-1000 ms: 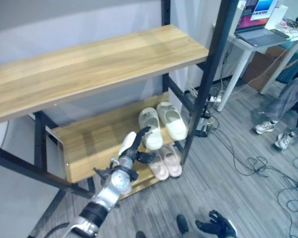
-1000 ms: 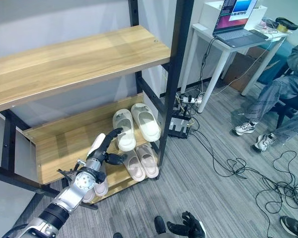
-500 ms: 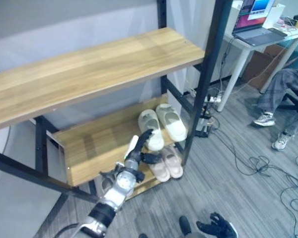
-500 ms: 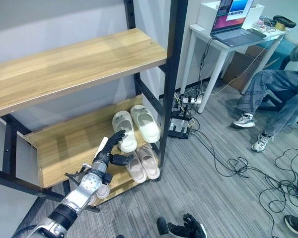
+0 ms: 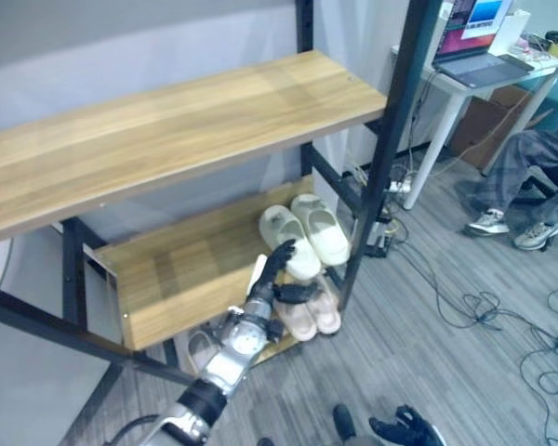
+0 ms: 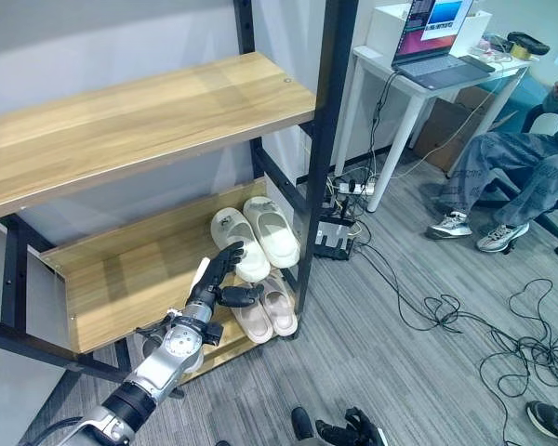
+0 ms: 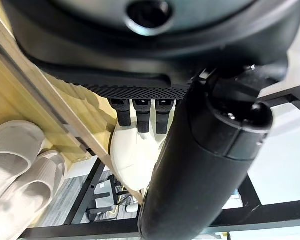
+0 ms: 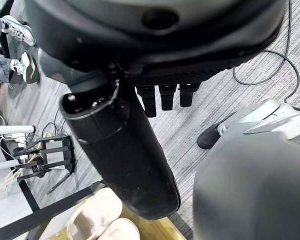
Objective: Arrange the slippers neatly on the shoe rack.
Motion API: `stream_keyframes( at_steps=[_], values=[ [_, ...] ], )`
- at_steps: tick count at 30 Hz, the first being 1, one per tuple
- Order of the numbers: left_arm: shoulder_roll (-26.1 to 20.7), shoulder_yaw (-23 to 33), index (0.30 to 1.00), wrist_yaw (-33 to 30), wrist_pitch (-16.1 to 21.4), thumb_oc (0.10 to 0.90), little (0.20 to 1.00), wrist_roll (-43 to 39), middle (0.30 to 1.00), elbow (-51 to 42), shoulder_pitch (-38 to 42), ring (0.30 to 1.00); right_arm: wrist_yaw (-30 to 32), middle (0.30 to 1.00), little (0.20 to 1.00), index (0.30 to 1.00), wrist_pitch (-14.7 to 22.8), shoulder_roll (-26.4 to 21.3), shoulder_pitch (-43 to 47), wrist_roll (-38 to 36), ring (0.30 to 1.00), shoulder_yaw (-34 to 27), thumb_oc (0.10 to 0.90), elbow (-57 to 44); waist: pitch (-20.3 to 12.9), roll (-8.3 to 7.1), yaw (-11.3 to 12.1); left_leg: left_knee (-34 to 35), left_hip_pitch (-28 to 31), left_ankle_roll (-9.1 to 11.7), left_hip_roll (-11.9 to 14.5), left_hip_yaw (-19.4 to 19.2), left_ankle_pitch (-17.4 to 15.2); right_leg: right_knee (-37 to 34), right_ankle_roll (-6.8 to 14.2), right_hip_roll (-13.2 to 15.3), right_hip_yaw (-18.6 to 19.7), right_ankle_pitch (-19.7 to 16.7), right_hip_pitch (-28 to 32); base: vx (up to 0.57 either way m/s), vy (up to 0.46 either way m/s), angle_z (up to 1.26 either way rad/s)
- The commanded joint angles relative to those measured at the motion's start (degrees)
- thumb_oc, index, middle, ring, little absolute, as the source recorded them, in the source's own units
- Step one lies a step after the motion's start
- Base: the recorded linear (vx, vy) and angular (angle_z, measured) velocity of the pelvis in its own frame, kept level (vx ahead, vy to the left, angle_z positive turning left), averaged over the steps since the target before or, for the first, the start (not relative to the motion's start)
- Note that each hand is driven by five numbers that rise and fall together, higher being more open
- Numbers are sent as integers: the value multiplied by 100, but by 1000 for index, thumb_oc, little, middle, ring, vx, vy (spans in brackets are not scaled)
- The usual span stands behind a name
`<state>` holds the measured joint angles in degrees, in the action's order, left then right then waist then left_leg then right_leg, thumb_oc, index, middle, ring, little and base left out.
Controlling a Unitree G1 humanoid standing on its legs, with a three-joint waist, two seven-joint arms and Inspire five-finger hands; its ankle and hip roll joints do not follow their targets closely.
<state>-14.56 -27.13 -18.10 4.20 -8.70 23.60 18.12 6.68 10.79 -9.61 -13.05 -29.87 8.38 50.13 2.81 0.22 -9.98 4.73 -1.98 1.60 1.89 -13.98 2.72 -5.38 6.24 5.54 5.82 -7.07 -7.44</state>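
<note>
At the frame's lower centre, the left hand (image 5: 277, 275), fingers straight and holding nothing, reaches toward the white slippers (image 5: 305, 229) on the shoe rack (image 5: 167, 265)'s lower shelf; it should nudge them gently, keeping the pair side by side.

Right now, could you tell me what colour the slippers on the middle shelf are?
Cream white slippers, clearest in the right eye view.

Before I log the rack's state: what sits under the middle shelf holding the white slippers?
A beige pair of slippers lies on the bottom shelf, under the white slippers. The left hand covers the shelf's part beside them.
</note>
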Motion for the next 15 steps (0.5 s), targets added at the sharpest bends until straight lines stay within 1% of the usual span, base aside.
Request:
stream_keyframes(
  at_steps=[1,3,4,7,10,15],
  values=[
    [248,230,900,-195,973,800,900,50,900,-700,864,900,38,900,900,900,390,-172,5,-153,900,25,800,-320,8,217,-78,27,-43,45,-29,545,-393,197,88,-170,-581,564,206,0,0,0],
    [7,363,900,-197,1015,800,900,271,900,-1094,745,900,12,900,900,900,400,-148,-39,-171,900,-16,800,-290,-12,209,-46,27,-31,49,-28,547,-397,192,93,-172,-600,564,233,0,0,0],
    [-175,469,900,-216,1058,800,900,518,900,-1363,659,900,-14,900,900,900,415,-134,-51,-163,900,-27,800,-254,-28,205,-7,27,-13,53,-27,553,-404,188,93,-171,-617,574,260,0,0,0],
    [-410,651,900,-221,1121,800,900,712,900,-1678,479,900,-40,900,900,900,401,-101,-3,-155,900,-41,800,-97,-57,207,54,27,2,58,-30,578,-408,187,89,-173,-650,585,293,0,0,0],
    [-514,764,900,-159,1109,800,900,755,900,-1817,337,900,-68,900,900,900,378,-81,49,-138,900,-14,800,-16,-75,206,110,27,6,60,-34,604,-403,193,88,-176,-686,593,312,3,1,1],
    [-560,832,900,-41,1077,800,900,818,900,-1781,173,900,-130,900,900,900,343,-69,54,-107,900,10,800,27,-93,188,164,27,4,62,-43,641,-404,211,88,-170,-746,603,329,0,0,0]
  ],
)
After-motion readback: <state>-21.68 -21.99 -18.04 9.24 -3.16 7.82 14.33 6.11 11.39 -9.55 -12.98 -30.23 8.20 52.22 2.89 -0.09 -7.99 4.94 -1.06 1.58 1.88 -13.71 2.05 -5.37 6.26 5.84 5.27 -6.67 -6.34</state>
